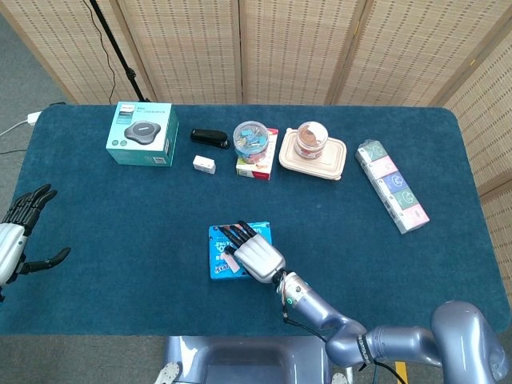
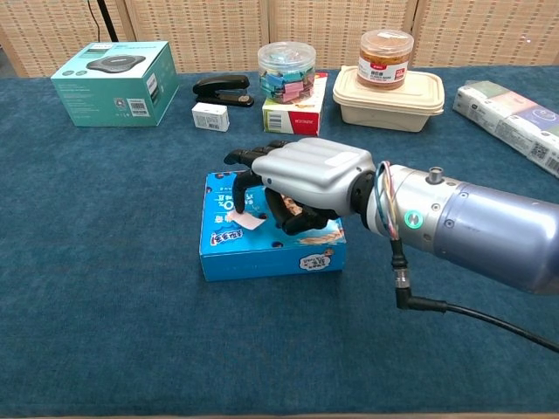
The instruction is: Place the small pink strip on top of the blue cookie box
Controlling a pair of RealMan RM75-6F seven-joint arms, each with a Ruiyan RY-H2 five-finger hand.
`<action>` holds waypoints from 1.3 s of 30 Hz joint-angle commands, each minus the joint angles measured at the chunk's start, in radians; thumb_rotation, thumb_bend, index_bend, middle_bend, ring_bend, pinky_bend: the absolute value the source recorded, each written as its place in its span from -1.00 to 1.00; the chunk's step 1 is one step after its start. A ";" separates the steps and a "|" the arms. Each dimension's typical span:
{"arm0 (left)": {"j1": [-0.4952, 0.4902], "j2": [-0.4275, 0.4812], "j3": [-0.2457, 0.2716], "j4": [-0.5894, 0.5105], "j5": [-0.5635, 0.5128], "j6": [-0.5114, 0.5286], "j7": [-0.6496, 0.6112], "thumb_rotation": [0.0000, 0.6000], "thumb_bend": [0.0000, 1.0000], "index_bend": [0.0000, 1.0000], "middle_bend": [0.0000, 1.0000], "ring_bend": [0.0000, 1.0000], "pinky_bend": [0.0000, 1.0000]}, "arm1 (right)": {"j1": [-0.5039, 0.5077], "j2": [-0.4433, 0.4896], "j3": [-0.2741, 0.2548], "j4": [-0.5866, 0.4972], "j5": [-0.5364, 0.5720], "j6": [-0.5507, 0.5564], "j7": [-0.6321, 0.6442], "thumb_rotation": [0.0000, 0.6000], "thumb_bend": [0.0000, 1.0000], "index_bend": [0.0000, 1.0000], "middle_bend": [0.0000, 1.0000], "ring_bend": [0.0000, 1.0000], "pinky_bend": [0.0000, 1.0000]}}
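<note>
The blue cookie box (image 2: pixel 262 249) (image 1: pixel 218 250) lies flat at the table's front centre. The small pink strip (image 2: pixel 248 221) (image 1: pixel 228 262) rests flat on the box's top, near its left side. My right hand (image 2: pixel 301 179) (image 1: pixel 256 254) hovers over the box with its fingers curved down. One fingertip (image 2: pixel 236 209) touches the strip's left end, while the thumb stays apart from it to the right. My left hand (image 1: pixel 16 236) is at the table's left edge, fingers spread and holding nothing. The chest view does not show it.
Along the back stand a teal box (image 1: pixel 142 133), a black stapler (image 1: pixel 210 138), a small white box (image 1: pixel 204 164), a jar of clips (image 1: pixel 252 138), a lidded food container (image 1: pixel 314 158) with a jar on it, and a long pack (image 1: pixel 392 186) at the right.
</note>
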 commanded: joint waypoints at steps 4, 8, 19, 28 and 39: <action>-0.001 0.000 0.000 -0.001 -0.001 -0.003 0.002 1.00 -0.55 -1.00 -1.00 -1.00 -1.00 | 0.005 -0.021 0.002 -0.003 0.000 -0.001 -0.002 1.00 1.00 -0.37 -1.00 -1.00 -1.00; 0.000 0.001 0.001 0.000 0.001 -0.003 0.000 1.00 -0.55 -1.00 -1.00 -1.00 -1.00 | 0.014 -0.044 0.006 0.013 0.005 -0.005 -0.010 1.00 1.00 -0.37 -1.00 -1.00 -1.00; -0.001 -0.001 0.001 -0.001 -0.001 -0.008 0.008 1.00 -0.55 -1.00 -1.00 -1.00 -1.00 | 0.004 -0.016 0.003 0.018 0.002 0.012 -0.024 1.00 1.00 -0.36 -1.00 -1.00 -1.00; -0.002 -0.002 0.000 -0.004 -0.005 -0.011 0.015 1.00 -0.55 -1.00 -1.00 -1.00 -1.00 | 0.003 -0.008 -0.005 0.004 -0.003 0.010 -0.028 1.00 1.00 -0.35 -1.00 -1.00 -1.00; -0.001 0.001 0.001 -0.003 -0.004 -0.012 0.011 1.00 -0.55 -1.00 -1.00 -1.00 -1.00 | -0.001 -0.026 -0.018 -0.003 -0.030 0.023 -0.036 1.00 1.00 -0.34 -1.00 -1.00 -1.00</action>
